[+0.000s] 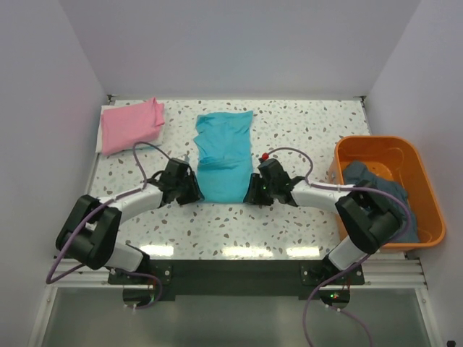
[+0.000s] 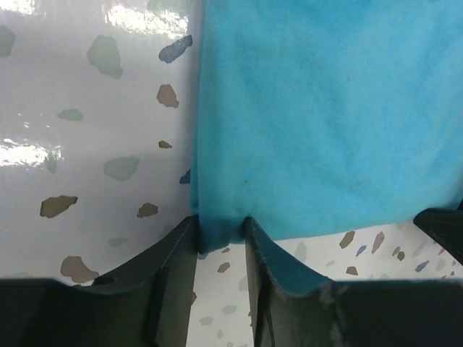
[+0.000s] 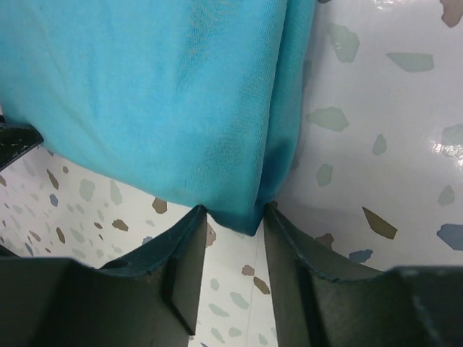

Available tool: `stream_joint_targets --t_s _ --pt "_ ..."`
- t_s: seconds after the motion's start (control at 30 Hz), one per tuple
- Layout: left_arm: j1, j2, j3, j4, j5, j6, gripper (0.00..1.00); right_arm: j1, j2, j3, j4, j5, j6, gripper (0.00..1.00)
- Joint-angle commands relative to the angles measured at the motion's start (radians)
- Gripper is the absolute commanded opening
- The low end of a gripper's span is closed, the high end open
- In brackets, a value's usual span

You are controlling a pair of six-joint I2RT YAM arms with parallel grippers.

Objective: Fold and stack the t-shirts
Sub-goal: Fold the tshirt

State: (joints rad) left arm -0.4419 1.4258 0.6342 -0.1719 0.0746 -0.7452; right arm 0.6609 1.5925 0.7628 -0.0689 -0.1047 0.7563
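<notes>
The orange tub (image 1: pixel 405 163) at the right of the frame holds a bunched dark grey-blue t-shirt (image 1: pixel 369 181). The turquoise t-shirt (image 1: pixel 223 155) lies flat at the middle of the table (image 1: pixel 304 130). The left fingers (image 2: pixel 170 271) pinch its lower left corner and the right fingers (image 3: pixel 184 267) pinch its lower right corner. A pink t-shirt (image 1: pixel 130 124) sits at the upper left.
</notes>
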Motion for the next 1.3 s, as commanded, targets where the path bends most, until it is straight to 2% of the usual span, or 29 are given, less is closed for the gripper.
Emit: stream_joint_targets --t_s 0.0,0.03,0.07,0.1,0.23,0.33,0.47,0.57,0.63,0.77,0.87,0.97,1.17,1.27 --pt "-0.009 0.039 0.012 0.02 -0.029 0.004 0.36 0.002 0.03 0.01 0.032 0.01 0.018 0.4" --pt "-0.009 0.05 0.01 0.028 -0.012 0.012 0.29 0.002 0.035 0.018 0.032 0.008 0.02 0.33" --pt "-0.018 0.053 0.007 0.031 -0.004 0.013 0.11 0.003 0.04 0.02 0.035 -0.006 0.028 0.29" --pt "-0.024 0.055 0.004 0.031 -0.002 0.014 0.0 0.003 0.04 0.017 0.041 -0.013 0.032 0.26" --pt "-0.087 0.006 -0.03 0.051 -0.018 0.012 0.0 0.016 -0.002 0.004 -0.003 -0.013 -0.001 0.0" --pt "-0.113 -0.05 -0.074 0.011 -0.015 0.01 0.0 0.045 -0.068 -0.026 -0.069 0.005 -0.012 0.0" --pt "-0.178 -0.237 -0.146 -0.086 0.005 -0.003 0.0 0.095 -0.202 -0.1 -0.144 -0.021 0.001 0.0" --pt "-0.19 -0.398 -0.194 -0.142 0.106 0.013 0.0 0.137 -0.34 -0.14 -0.233 -0.024 0.024 0.0" --pt "-0.193 -0.502 -0.188 -0.181 0.184 0.014 0.0 0.16 -0.454 -0.141 -0.31 -0.015 0.038 0.0" --pt "-0.193 -0.577 -0.099 -0.259 0.163 0.01 0.0 0.167 -0.618 -0.123 -0.362 0.014 0.051 0.0" --pt "-0.192 -0.533 0.002 -0.265 0.093 0.023 0.0 0.164 -0.644 -0.053 -0.394 0.088 0.032 0.0" --pt "-0.181 -0.438 0.114 -0.253 -0.015 0.035 0.0 0.116 -0.574 0.071 -0.471 0.16 -0.014 0.0" --pt "-0.063 -0.242 0.278 -0.124 -0.042 0.076 0.0 -0.052 -0.407 0.251 -0.358 0.085 -0.104 0.0" --pt "-0.014 -0.145 0.367 -0.098 -0.033 0.098 0.0 -0.147 -0.243 0.373 -0.293 -0.005 -0.13 0.0"
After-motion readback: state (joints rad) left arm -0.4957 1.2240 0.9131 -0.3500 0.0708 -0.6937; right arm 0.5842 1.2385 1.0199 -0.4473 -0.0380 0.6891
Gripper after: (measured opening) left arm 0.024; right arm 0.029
